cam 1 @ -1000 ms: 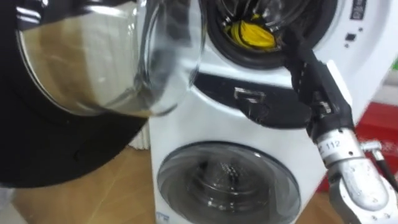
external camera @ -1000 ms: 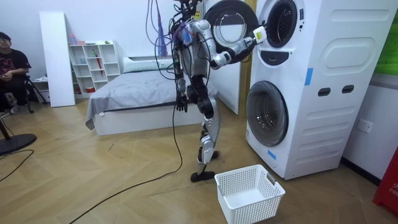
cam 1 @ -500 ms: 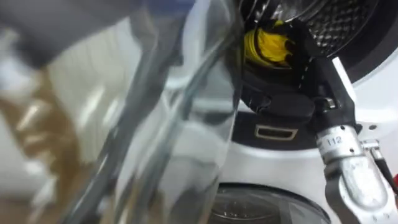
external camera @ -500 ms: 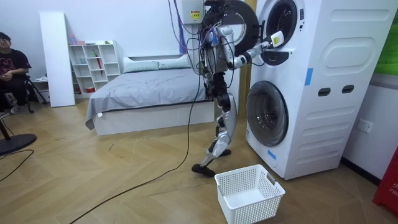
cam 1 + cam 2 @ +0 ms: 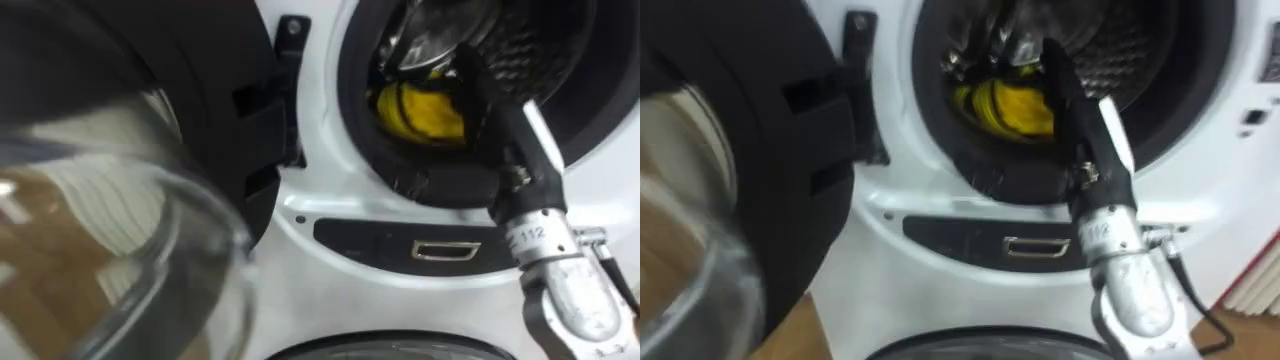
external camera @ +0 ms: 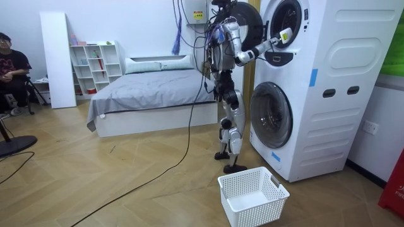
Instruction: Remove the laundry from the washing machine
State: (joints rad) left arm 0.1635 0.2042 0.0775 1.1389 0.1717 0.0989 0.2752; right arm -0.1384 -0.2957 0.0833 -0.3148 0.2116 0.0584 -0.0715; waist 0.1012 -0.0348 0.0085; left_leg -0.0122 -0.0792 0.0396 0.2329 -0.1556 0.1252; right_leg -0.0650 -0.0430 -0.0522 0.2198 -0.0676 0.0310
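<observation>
A yellow cloth point(image 5: 420, 110) lies at the front of the upper washing machine's drum point(image 5: 520, 50), just inside the dark door seal. My right hand point(image 5: 490, 110) reaches in over the seal from the lower right. Its dark fingers are stretched straight and lie beside and partly over the cloth's right edge, not curled round it. In the right eye view the cloth point(image 5: 1005, 105) sits left of the hand point(image 5: 1080, 110). The room view has me standing upright against the stacked machines point(image 6: 315, 82), right arm raised to the upper opening.
The open round door point(image 5: 110, 220) with its glass bowl and black ring hangs close at my left. Below is the lower machine's shut door point(image 6: 271, 113). A white basket point(image 6: 252, 197) stands on the floor by my feet. A bed point(image 6: 151, 94) and a seated person point(image 6: 9, 69) are behind.
I have stepped closer to the machines, and my head's view has shifted. My right hand has gone from the opening's rim further into the drum, up against the yellow cloth.
</observation>
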